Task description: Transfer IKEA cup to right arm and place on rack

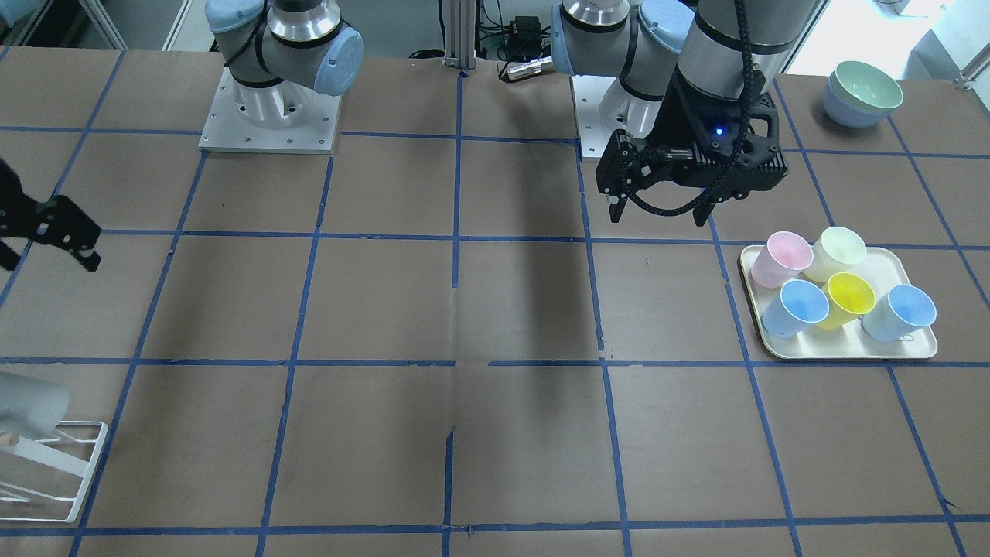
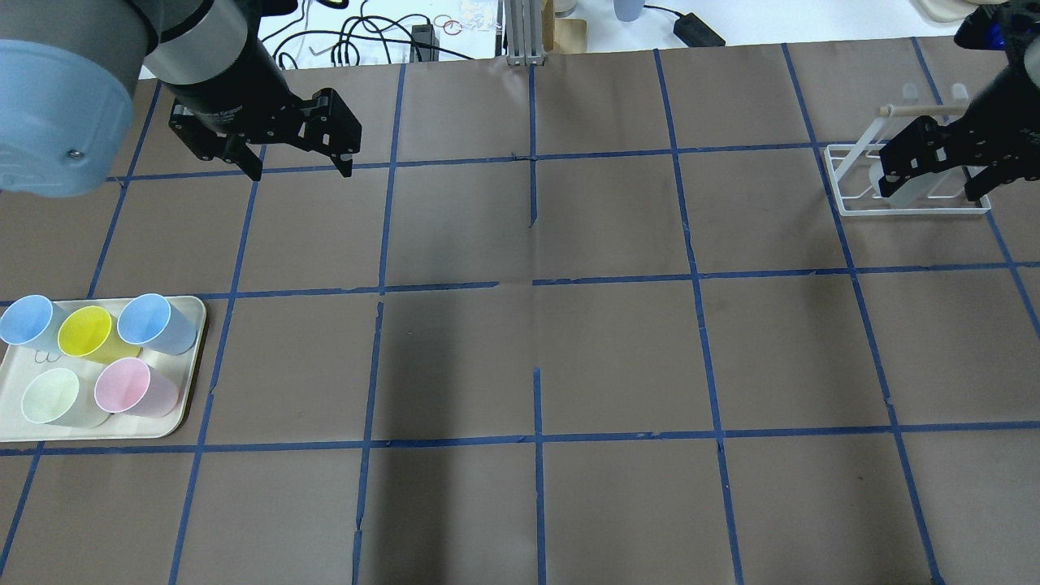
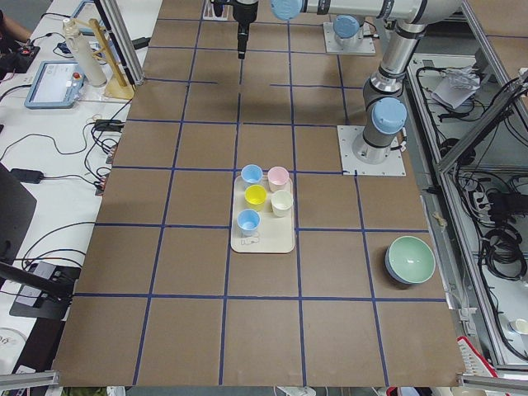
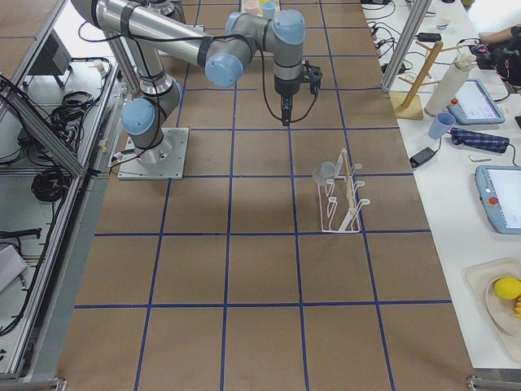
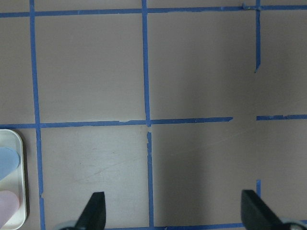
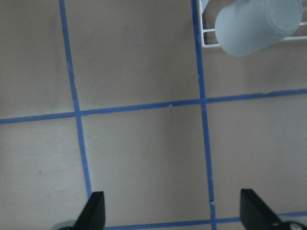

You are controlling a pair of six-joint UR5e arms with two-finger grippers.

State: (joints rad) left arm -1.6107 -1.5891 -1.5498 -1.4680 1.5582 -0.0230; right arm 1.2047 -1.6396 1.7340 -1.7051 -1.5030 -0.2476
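Since the IKEA cup [image 6: 256,26] sits tilted on the rack [image 4: 343,213], base towards the right wrist camera and touching no finger, we judge the placing done. The right gripper [image 6: 171,212] hangs beside the rack with its jaws spread wide and only bare table between them, probably to stay clear of the wire bars. The left gripper [image 2: 301,169] is likewise spread and empty, well apart from the rack. The cream tray [image 2: 188,404] holds five upright cups: two light blue, one yellow, one pink and one pale cream. The green bowl [image 1: 870,83] nests in a blue-grey one.
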